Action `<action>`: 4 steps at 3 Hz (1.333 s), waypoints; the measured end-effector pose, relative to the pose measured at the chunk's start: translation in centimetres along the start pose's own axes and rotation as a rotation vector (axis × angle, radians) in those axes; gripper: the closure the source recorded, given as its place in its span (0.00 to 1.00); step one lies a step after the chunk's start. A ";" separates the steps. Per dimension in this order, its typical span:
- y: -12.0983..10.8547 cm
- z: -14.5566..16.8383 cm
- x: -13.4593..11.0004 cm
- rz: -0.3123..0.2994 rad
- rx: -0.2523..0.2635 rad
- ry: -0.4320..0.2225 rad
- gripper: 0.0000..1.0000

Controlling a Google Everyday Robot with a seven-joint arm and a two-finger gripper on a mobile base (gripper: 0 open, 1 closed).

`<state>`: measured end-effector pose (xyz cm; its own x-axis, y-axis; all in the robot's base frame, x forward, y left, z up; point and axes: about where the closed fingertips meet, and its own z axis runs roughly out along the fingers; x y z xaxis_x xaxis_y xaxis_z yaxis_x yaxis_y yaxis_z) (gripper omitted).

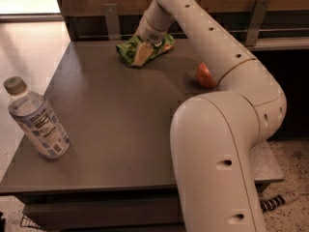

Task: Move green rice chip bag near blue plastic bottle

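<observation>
The green rice chip bag (126,51) lies at the far edge of the dark table, near the back middle. My gripper (141,55) is down on the bag's middle and covers part of it. The arm reaches to it from the right foreground. The blue plastic bottle (36,121) stands at the table's front left, leaning a little, with its grey cap at the top. The bag and the bottle are far apart, with most of the table's depth between them.
A red apple (205,75) sits on the table to the right of the bag, partly behind my arm. The table (111,124) is dark grey. A wooden wall with metal brackets (111,16) runs behind the far edge. Floor lies to the left.
</observation>
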<state>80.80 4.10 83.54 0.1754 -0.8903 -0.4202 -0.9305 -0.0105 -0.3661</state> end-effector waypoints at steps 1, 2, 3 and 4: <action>0.1 0.4 0.0 0.000 -0.005 0.000 0.99; 0.1 0.3 -0.1 -0.001 -0.006 0.000 1.00; 0.1 0.3 -0.1 -0.001 -0.006 0.000 1.00; 0.1 0.3 -0.1 -0.001 -0.006 0.000 1.00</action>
<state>80.80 4.35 83.33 0.1760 -0.8902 -0.4201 -0.9324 -0.0139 -0.3612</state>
